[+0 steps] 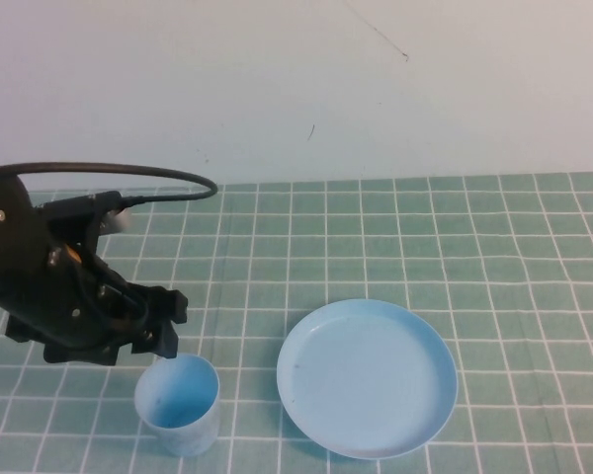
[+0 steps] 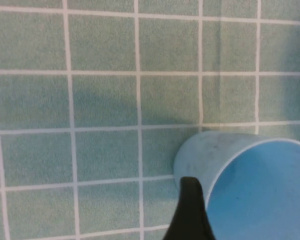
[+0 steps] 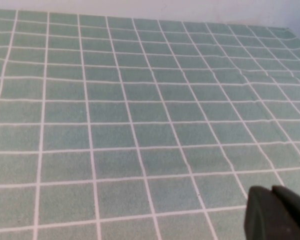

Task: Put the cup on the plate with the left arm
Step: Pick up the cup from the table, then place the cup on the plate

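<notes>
The cup (image 1: 179, 403) is a small light blue tumbler standing upright on the green checked cloth at the front left. It also shows in the left wrist view (image 2: 250, 185). The plate (image 1: 367, 378) is round and light blue and lies flat just right of the cup, with nothing on it. My left gripper (image 1: 156, 344) hangs just behind and above the cup's rim, open. One black finger (image 2: 190, 207) stands outside the cup's wall; the other is out of view. My right gripper (image 3: 279, 214) is shut and empty over bare cloth, and it is out of the high view.
The green cloth with white grid lines (image 1: 455, 237) covers the table up to a white wall at the back. The left arm's black cable (image 1: 128, 173) loops over the back left.
</notes>
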You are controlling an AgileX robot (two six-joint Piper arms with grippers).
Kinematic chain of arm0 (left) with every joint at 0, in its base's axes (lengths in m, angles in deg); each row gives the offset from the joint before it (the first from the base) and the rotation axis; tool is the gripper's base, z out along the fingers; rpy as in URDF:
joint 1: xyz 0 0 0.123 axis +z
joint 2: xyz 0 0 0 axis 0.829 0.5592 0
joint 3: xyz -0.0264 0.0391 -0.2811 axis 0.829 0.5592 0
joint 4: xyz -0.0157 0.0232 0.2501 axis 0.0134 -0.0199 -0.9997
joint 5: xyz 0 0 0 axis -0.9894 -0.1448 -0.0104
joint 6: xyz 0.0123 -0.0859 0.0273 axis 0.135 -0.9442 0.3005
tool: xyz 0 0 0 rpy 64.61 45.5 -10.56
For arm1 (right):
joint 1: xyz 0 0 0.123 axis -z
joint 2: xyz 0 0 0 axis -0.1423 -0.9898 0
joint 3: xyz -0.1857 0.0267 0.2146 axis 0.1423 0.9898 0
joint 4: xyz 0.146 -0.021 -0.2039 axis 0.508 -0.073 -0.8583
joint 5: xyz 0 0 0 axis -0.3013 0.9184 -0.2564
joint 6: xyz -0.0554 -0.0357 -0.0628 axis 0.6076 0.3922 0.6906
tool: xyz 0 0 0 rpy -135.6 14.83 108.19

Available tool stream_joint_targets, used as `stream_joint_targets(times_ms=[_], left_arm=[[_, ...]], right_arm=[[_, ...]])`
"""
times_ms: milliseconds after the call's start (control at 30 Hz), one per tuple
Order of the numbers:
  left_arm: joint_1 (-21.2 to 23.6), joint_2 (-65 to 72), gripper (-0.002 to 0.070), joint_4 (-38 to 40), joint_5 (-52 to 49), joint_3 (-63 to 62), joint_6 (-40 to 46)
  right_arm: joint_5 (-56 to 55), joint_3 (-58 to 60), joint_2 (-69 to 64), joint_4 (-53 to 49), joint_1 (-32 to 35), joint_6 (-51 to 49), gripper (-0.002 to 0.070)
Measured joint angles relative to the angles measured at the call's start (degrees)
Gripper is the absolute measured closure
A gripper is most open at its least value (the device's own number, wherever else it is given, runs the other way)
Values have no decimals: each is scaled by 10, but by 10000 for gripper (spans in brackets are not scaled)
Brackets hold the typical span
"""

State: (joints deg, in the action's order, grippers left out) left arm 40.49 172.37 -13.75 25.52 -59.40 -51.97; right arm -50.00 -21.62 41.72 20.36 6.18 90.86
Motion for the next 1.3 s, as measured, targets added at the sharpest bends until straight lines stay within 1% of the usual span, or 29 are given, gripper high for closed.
stream_joint_targets(times_ms=[200,400,433,500,567,633,667,733,933,1100,1200,1300], left_arm=[[0,39,197,-33,10,0,2],[0,91,206,-37,11,0,5],[0,101,230,-37,12,0,5],[0,117,335,-37,13,-1,6],[0,131,512,-37,13,-1,15],[0,135,594,-37,16,-1,20],[0,135,621,-37,17,-1,20],[0,131,651,-39,19,-2,21],[0,112,664,-48,-7,-37,24],[-3,100,664,-29,-49,-104,24],[-26,100,664,-27,-65,-147,20],[-61,100,664,-27,-70,-184,10]], right_arm=[[0,0,0,0,0,0,678],[0,0,0,0,0,0,678],[0,0,0,0,0,0,678],[0,0,0,0,0,0,678],[0,0,0,0,0,0,678],[0,0,0,0,0,0,678],[0,0,0,0,0,0,678],[0,0,0,0,0,0,678],[0,0,0,0,0,0,678],[0,0,0,0,0,0,678],[0,0,0,0,0,0,678],[0,0,0,0,0,0,678]])
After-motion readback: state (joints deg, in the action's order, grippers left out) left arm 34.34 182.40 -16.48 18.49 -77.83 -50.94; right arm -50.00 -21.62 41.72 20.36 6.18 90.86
